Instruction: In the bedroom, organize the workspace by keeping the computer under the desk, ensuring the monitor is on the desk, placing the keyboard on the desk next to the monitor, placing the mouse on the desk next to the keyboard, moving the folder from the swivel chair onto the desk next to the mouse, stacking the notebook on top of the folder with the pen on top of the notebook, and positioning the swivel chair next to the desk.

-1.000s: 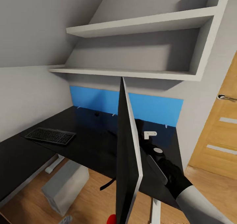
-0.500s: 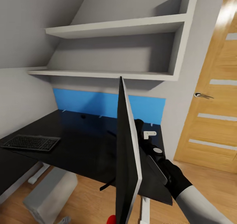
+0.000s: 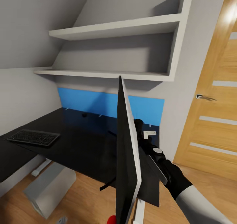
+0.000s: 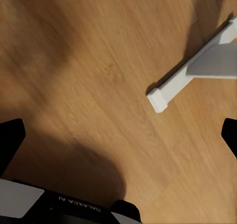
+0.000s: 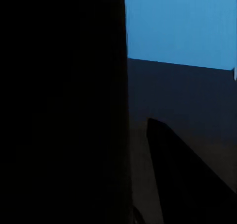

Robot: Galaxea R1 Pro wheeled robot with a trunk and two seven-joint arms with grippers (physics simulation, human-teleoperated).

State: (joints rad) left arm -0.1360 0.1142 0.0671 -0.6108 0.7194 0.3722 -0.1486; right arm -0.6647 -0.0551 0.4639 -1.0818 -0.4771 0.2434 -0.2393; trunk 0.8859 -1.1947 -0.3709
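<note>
Sloped grey walls and white shelves [image 3: 115, 28] are framing the desk [image 3: 82, 141] in the head view; the monitor [image 3: 126, 158] is hanging edge-on above its near edge — long axis upright — carried by the right gripper [image 3: 141, 131], probably clamped behind it. Left wrist view: the left gripper [image 4: 118, 135] is gaping over bare floor [image 4: 98, 61]. Right wrist view: the monitor's dark back [image 5: 59, 105] is sitting close — desk beyond.

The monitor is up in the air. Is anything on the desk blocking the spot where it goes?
Nothing visible does. The monitor hangs edge-on over the desk, whose top below it looks bare. The keyboard lies far off toward the desk's left end.
</note>
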